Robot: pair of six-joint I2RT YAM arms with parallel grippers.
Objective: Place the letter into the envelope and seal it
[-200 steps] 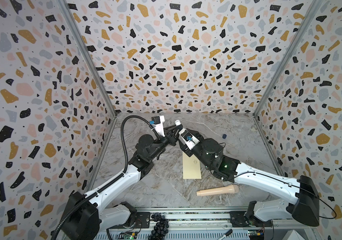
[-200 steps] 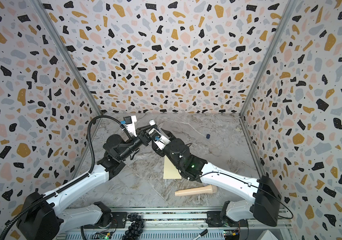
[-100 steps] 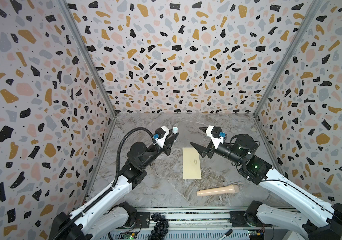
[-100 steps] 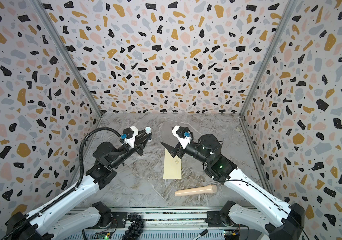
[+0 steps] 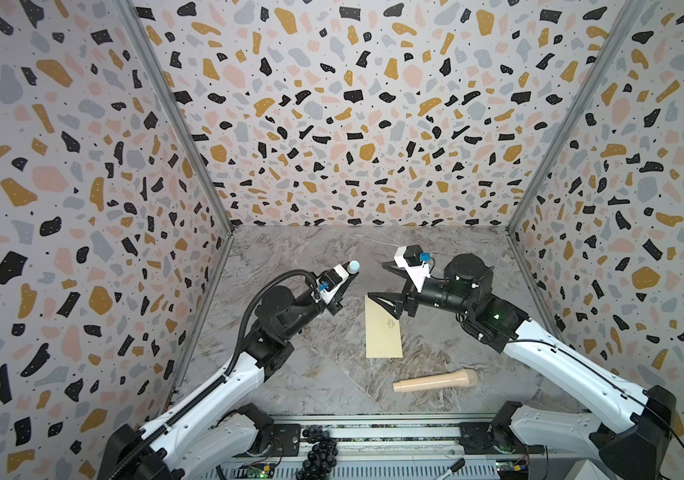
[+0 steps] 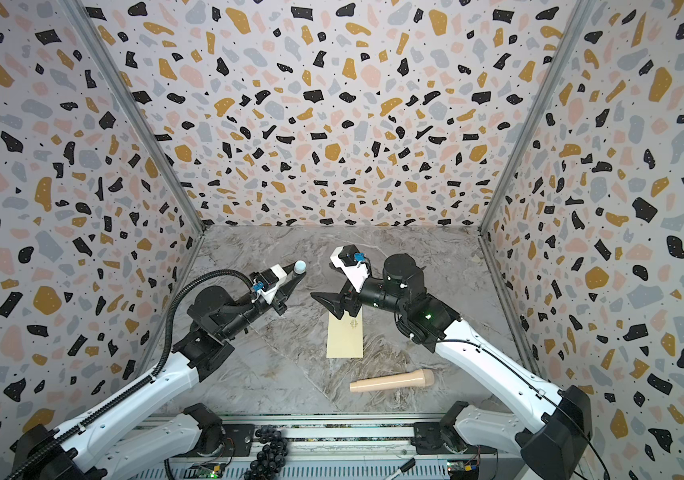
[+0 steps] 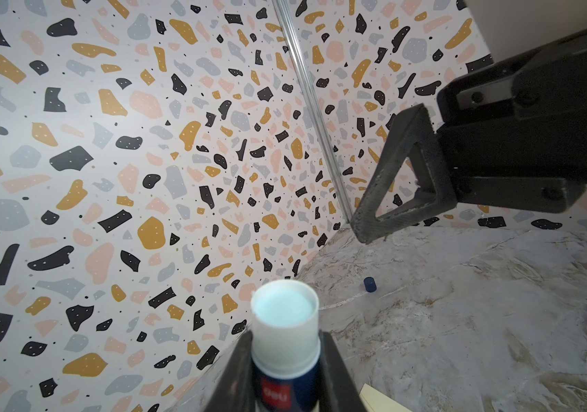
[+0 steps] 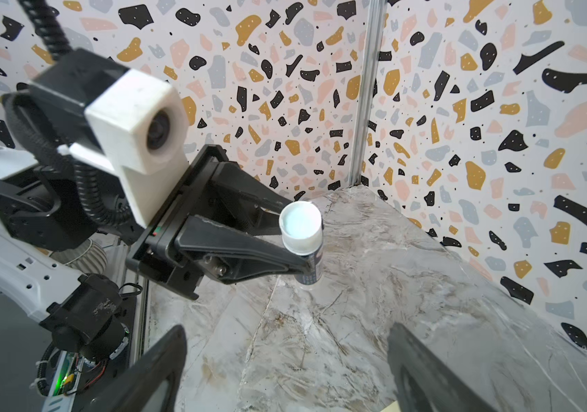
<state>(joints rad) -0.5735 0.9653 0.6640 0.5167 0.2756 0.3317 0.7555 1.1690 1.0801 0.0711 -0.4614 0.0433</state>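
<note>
1. The left gripper (image 8: 302, 249) is clamped on an uncapped glue stick (image 8: 300, 225). It holds the stick clear of the table, with the pale tip pointing up.
2. Facing the stick, the right gripper (image 5: 386, 286) has its jaws spread wide and nothing between them.
3. The envelope (image 5: 382, 337) lies flat below the right gripper and runs from there towards the arm bases, emblem side up, off to the side of the glue stick. One dark finger covers its far end, so I cannot tell how the flap lies.
4. The letter shows in no view. It is probably already inside the envelope, though nothing here confirms that.
5. On that reading, the insertion is done and the sealing remains: glue on the flap, then fold it and press it down.
6. Beyond the glue tip, towards the back corner, a small blue cap (image 7: 369, 284) stands on the table. A tan wooden rod (image 5: 435, 381) lies past the near end of the envelope.
7. The table (image 5: 323, 374) is a grey-brown marbled surface, otherwise bare. Terrazzo-patterned walls (image 5: 352, 124) close it in on three sides.
</note>
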